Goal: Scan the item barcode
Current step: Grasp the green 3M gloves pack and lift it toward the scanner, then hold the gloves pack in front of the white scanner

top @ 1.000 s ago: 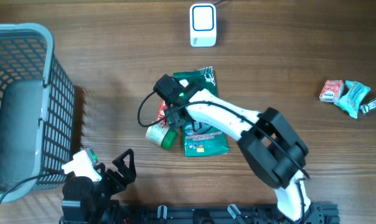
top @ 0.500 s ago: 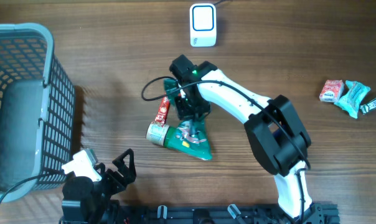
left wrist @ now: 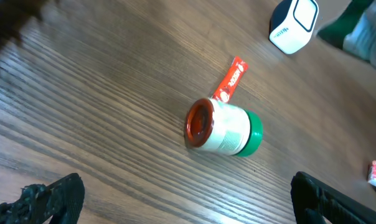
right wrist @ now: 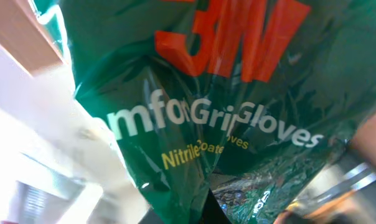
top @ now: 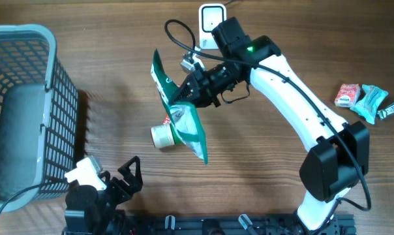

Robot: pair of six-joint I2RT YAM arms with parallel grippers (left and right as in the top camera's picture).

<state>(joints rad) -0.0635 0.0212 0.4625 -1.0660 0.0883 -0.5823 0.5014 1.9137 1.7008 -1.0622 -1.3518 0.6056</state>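
The right claw point(top: 196, 88) is clamped on the green 3M nitrile gloves packet point(top: 182, 124), holding it tilted above the wooden surface point(top: 106, 59) near the white barcode scanner point(top: 212, 26), while the left claw point(left wrist: 188, 210) gapes wide beside the grey basket point(top: 57, 85).

Glossy, crinkled plastic glove bag point(top: 187, 127); matt, grained wooden table point(top: 106, 78).
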